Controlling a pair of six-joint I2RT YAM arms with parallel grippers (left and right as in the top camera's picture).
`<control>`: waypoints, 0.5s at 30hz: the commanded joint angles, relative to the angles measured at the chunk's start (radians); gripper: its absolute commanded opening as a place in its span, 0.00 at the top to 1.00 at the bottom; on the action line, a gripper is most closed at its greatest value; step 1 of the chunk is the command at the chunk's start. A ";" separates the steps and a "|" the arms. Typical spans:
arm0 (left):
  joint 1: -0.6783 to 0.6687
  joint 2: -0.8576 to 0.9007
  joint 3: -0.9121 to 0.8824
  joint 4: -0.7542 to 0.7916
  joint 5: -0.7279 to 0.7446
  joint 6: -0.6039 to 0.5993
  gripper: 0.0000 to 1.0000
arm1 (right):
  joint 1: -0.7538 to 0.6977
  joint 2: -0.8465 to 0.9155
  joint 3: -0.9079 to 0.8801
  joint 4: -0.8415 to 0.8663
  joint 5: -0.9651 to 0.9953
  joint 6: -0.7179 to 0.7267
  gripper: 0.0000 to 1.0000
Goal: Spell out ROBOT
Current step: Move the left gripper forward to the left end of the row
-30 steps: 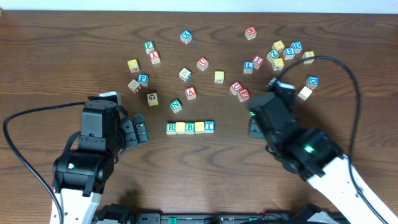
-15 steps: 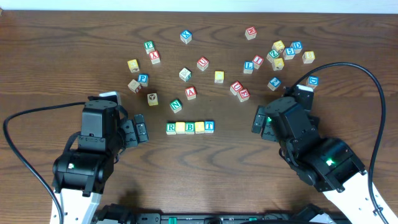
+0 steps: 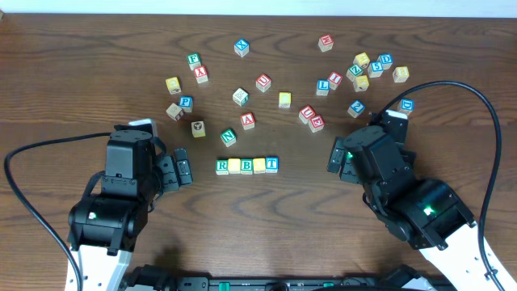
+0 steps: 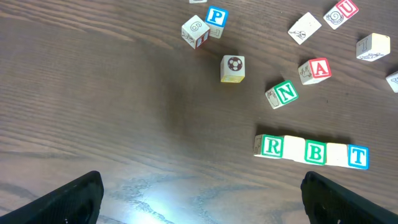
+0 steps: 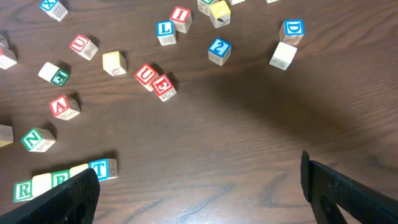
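From above, the row of blocks (image 3: 246, 166) lies edge to edge on the worktop (image 3: 81, 65), reading R, yellow, B, yellow, T, between the spread, empty left claw (image 3: 184, 168) and right claw (image 3: 335, 159), while both wrist views show wide-apart fingers well clear of it, probably to avoid nudging the word.

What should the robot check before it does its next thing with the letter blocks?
1. Five blocks sit in one straight row, side by side: ok.
2. R, B and T face up in the first, third and last spots: ok.
3. An O shows on the two yellow blocks: not ok, their tops look blank.
4. Left pincer open and empty: ok.
5. Right pincer open and empty: ok.
6. N block stays apart from the row: ok.
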State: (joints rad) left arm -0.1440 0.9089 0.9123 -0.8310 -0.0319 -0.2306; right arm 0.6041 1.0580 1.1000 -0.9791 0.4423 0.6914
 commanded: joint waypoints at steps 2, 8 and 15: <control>0.005 0.000 0.022 -0.002 -0.005 0.012 0.00 | -0.008 -0.005 -0.002 -0.003 0.019 -0.013 0.01; 0.005 0.000 0.022 0.013 -0.005 0.012 0.02 | -0.008 -0.005 -0.002 -0.003 0.019 -0.013 0.01; 0.005 0.015 0.021 0.030 -0.005 0.012 0.02 | -0.008 -0.005 -0.002 -0.003 0.019 -0.013 0.01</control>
State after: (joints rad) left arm -0.1440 0.9092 0.9123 -0.8043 -0.0319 -0.2298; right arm 0.6041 1.0580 1.1000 -0.9791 0.4423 0.6914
